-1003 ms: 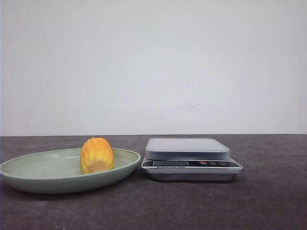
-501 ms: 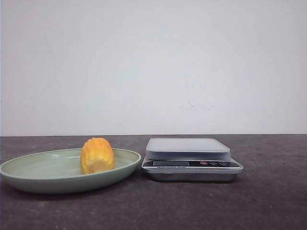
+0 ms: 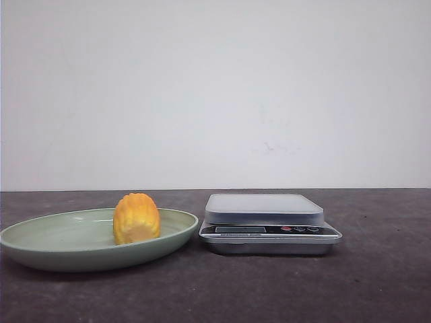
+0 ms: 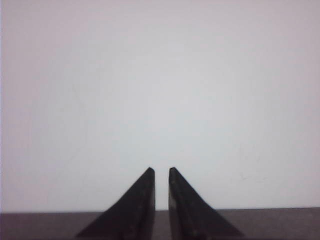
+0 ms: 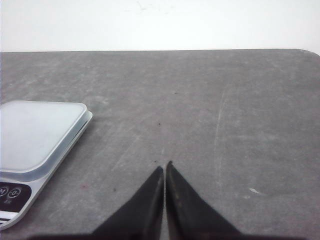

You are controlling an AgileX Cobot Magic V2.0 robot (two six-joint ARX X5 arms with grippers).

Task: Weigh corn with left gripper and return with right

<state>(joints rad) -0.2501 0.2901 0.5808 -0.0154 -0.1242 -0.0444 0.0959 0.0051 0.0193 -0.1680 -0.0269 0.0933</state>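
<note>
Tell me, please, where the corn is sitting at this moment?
In the front view, the corn sits in the green plate on the table's left side, just left of the kitchen scale.

1. Setting: a staged test bench, of the lab or robot-trial kind, is indicated rather than a lived-in room.
2. Backdrop: a plain, bare white wall (image 3: pixel 215 94) is seen behind the whole scene.
3. Surface: a dark grey tabletop (image 3: pixel 377 282), scuffed and scratched, is shown.
4. Props: only a digital kitchen scale (image 3: pixel 269 223) and a pale green plate (image 3: pixel 60 243) carrying a corn (image 3: pixel 136 218) piece are laid out, side by side.
</note>
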